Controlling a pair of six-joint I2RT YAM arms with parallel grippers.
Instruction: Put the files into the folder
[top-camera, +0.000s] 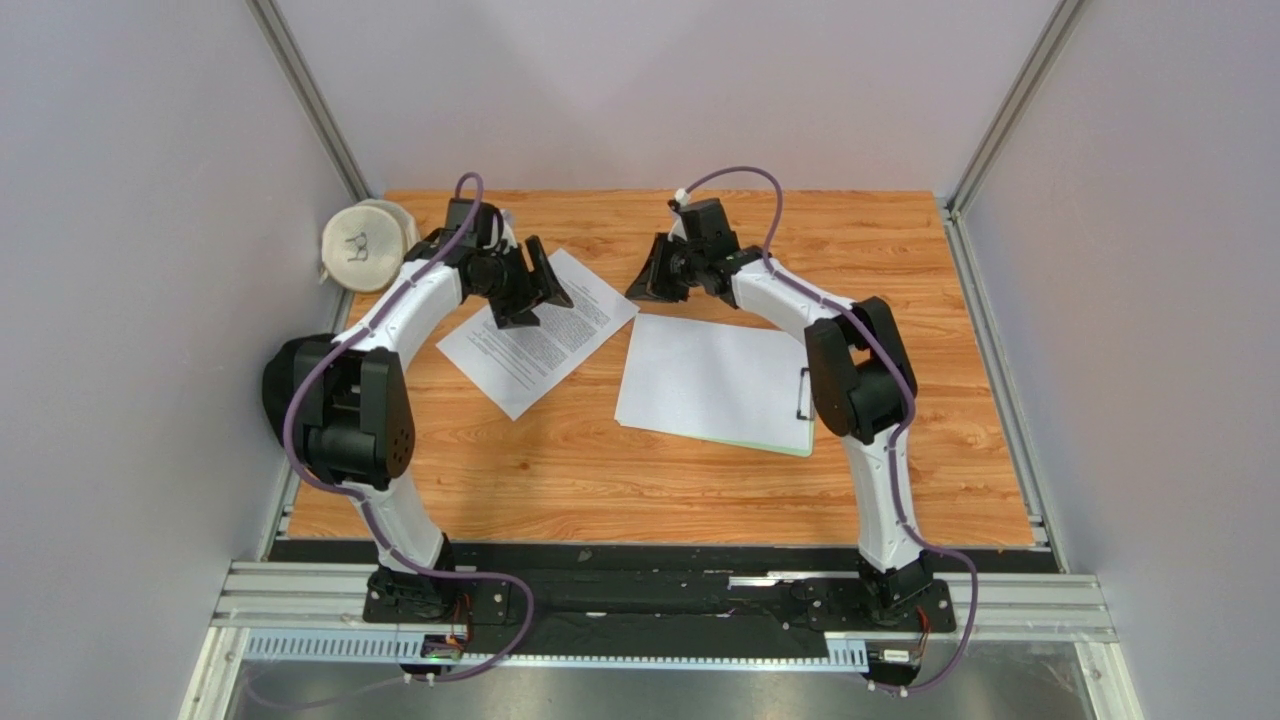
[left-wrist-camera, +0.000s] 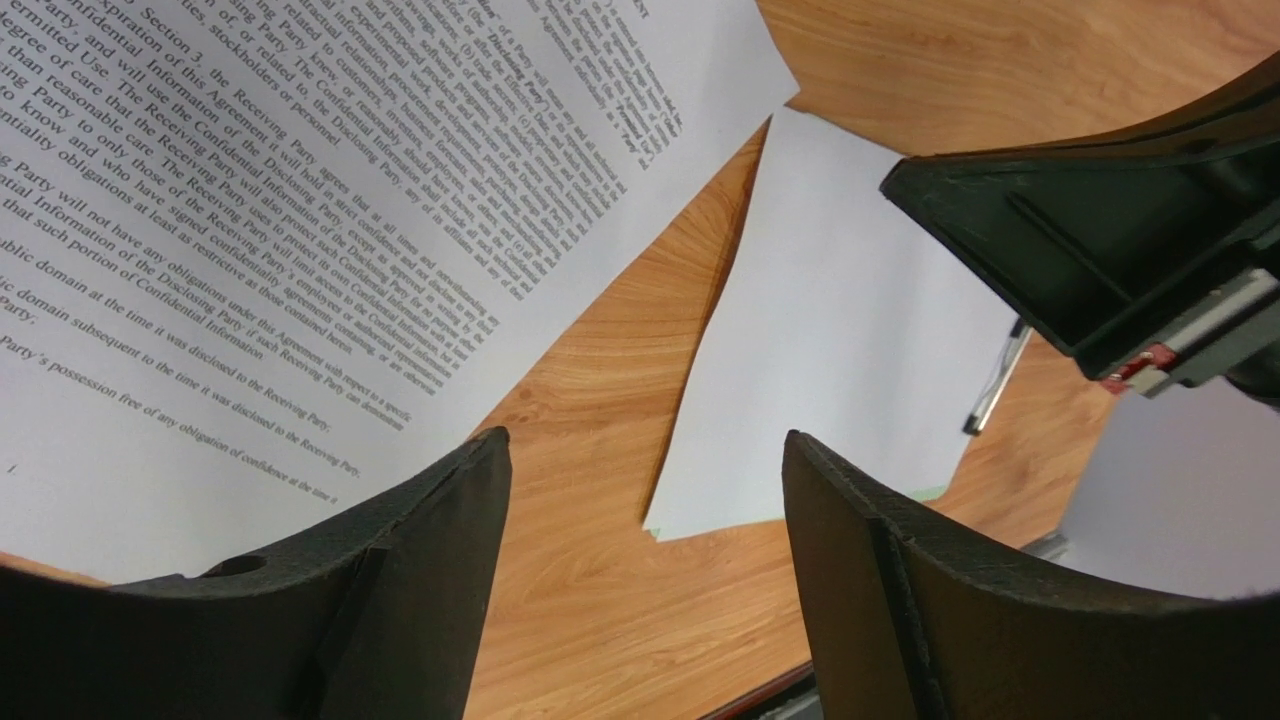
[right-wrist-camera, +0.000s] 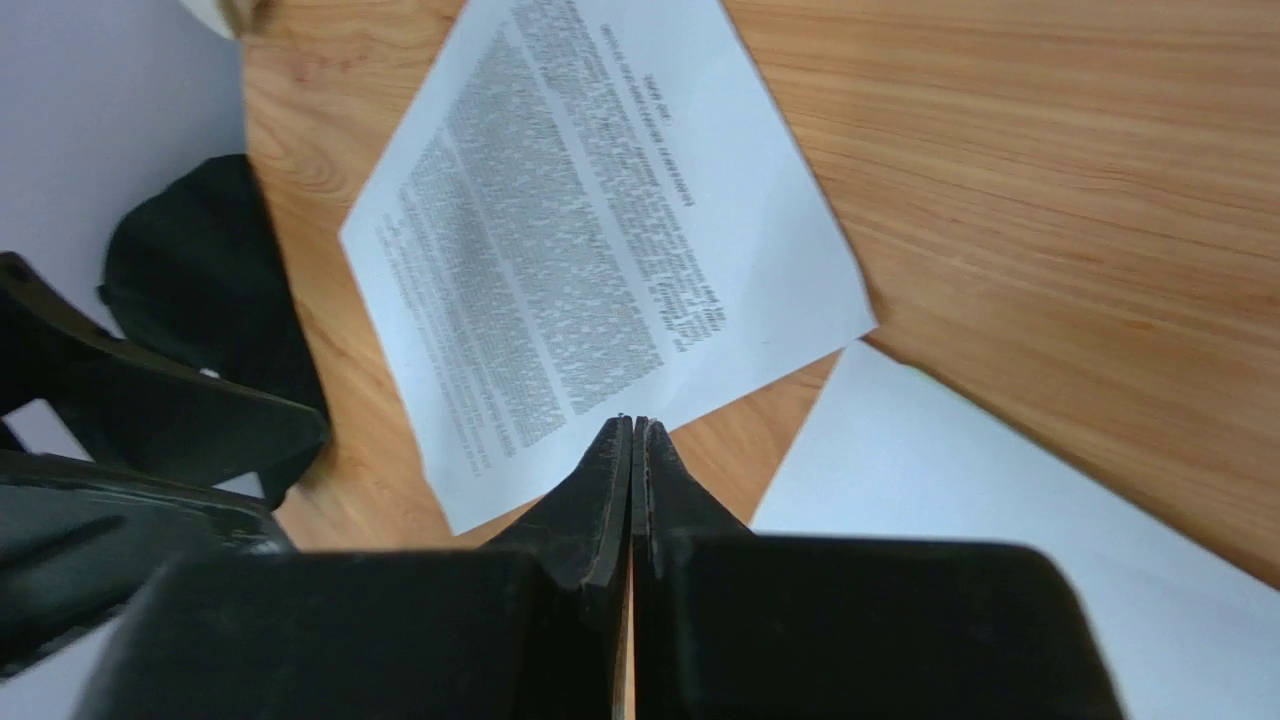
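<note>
One printed white file sheet (top-camera: 534, 342) lies tilted on the wooden table, left of centre. It also shows in the left wrist view (left-wrist-camera: 301, 225) and the right wrist view (right-wrist-camera: 586, 255). A white sheet (top-camera: 714, 375) lies face down on the pale green folder (top-camera: 759, 446), whose metal clip (top-camera: 804, 393) is at its right edge. In the left wrist view only a thin green edge of the folder (left-wrist-camera: 935, 492) shows. My left gripper (top-camera: 538, 300) (left-wrist-camera: 646, 435) is open and empty, above the printed sheet's far part. My right gripper (top-camera: 646, 282) (right-wrist-camera: 633, 423) is shut and empty, above the table between the two sheets.
A round white cloth pad (top-camera: 365, 240) sits at the table's far left corner. Grey walls close in the left, back and right sides. The two grippers are close together over the far middle of the table (top-camera: 601, 465).
</note>
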